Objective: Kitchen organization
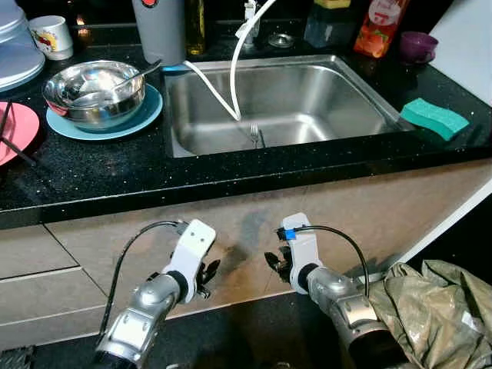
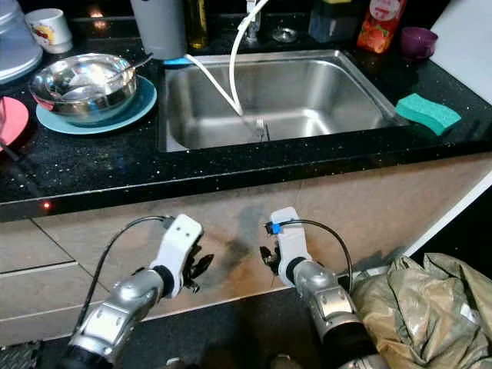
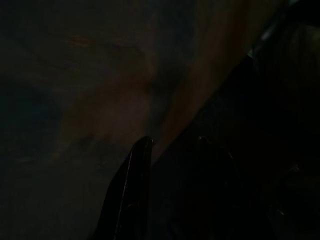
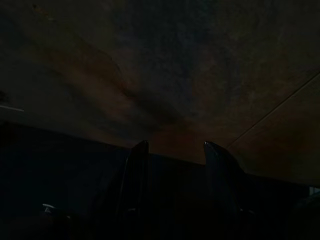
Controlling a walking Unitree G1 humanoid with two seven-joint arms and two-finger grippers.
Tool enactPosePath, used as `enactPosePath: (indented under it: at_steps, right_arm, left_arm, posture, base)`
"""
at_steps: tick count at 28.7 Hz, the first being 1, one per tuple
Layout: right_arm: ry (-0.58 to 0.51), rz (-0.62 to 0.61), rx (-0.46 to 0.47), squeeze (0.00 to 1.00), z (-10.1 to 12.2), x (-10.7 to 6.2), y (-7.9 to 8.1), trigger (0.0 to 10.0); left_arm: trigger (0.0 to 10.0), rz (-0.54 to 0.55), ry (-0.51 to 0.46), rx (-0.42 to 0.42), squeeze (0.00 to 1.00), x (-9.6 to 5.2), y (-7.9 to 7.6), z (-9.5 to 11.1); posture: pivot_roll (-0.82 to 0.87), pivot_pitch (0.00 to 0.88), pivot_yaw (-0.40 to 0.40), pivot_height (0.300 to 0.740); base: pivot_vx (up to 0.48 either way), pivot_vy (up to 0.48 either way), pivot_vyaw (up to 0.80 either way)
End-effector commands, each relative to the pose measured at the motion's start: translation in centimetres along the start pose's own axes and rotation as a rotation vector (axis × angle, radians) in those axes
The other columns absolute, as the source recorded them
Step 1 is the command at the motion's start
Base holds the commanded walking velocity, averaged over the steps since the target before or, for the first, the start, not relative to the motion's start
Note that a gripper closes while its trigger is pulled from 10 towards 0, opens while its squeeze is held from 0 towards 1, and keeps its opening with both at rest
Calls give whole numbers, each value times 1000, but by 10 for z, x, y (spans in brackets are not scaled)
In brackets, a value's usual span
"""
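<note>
One rectangular steel sink (image 1: 338, 92) — glossy.

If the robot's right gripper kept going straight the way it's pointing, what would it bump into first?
Most likely the tan cabinet front under the counter. The right gripper points at it, fingers open, with nothing between; the gap is hard to judge.

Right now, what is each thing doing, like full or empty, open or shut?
Stainless steel sink: no water, one fork in it.
Silver metal fork: lying on the sink bottom.
Shiny steel bowl: sitting on a blue plate, utensil inside.
Green sponge: flat on the counter.
Right gripper: fingers apart, empty.
Left gripper: low, empty.
</note>
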State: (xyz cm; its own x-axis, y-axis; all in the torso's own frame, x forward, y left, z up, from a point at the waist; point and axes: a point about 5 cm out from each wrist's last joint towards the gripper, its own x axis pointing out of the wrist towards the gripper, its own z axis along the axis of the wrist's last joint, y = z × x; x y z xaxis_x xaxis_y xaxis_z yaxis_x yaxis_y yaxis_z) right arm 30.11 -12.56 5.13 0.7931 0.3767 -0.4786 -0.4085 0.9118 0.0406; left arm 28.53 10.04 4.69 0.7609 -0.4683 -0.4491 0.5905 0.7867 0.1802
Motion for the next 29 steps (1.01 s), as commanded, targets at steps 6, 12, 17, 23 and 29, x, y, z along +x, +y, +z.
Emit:
enactPosePath:
  at_steps: [6, 12, 17, 23, 29]
  right_arm:
    - [29, 8, -11, 0, -7, 1, 0, 10000]
    - [26, 1, -9, 0, -6, 1, 0, 10000]
    - [21, -11, 1, 0, -7, -1, -2, 10000]
    - [34, -11, 5, 0, -12, -1, -2, 10000]
    - [44, -13, 18, 0, -17, 0, 0, 10000]
  left_arm:
    - [10000, -8, 146, 4, 0, 26, -14, -11]
    - [10000, 32, 237, -86, 0, 29, -15, -25]
    - [10000, 33, 261, -87, 0, 22, -19, -43]
    - [10000, 76, 250, -134, 0, 6, -10, -59]
    - [10000, 157, 162, -186, 0, -14, 7, -60]
  posture:
    - [21, 104, -67, 740]
    - [3, 100, -48, 740]
    - [7, 106, -45, 740]
    - [18, 111, -45, 740]
    - [26, 117, -43, 740]
  base:
    - [0, 0, 0]
    - [0, 0, 0]
    - [0, 0, 0]
    - [0, 0, 0]
    - [0, 0, 0]
